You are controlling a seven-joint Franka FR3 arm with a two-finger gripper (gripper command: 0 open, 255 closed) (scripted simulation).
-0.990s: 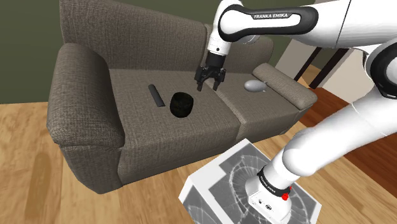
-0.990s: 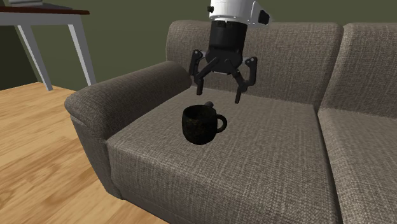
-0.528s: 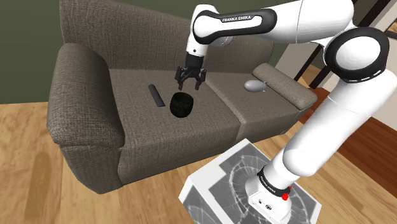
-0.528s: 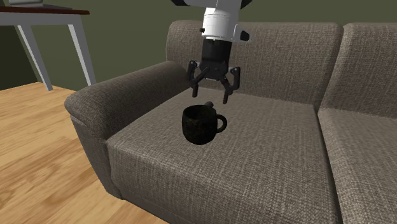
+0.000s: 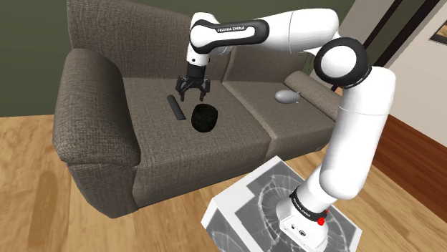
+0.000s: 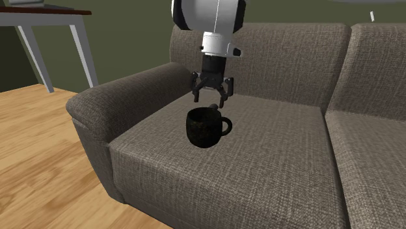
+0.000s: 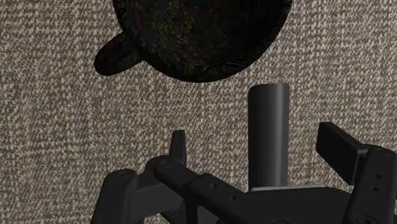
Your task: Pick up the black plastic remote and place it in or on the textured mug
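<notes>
Cushions of a grey-brown sofa (image 5: 93, 100) carried everything. In the shoulder view the black remote (image 5: 174, 108) lay flat on the left seat cushion, the leftmost thing there. Just right of it in that view hung the gripper (image 5: 193, 93), its fingers (image 7: 178, 149) spread wide and clasping nothing. The wrist view showed the remote in the gap between them, touched by neither. Nearer and a little further right stood the dark textured mug (image 5: 205, 117), upright, close to the remote but apart. Far right, a small grey object (image 5: 286, 96) lay by the sofa's right arm.
</notes>
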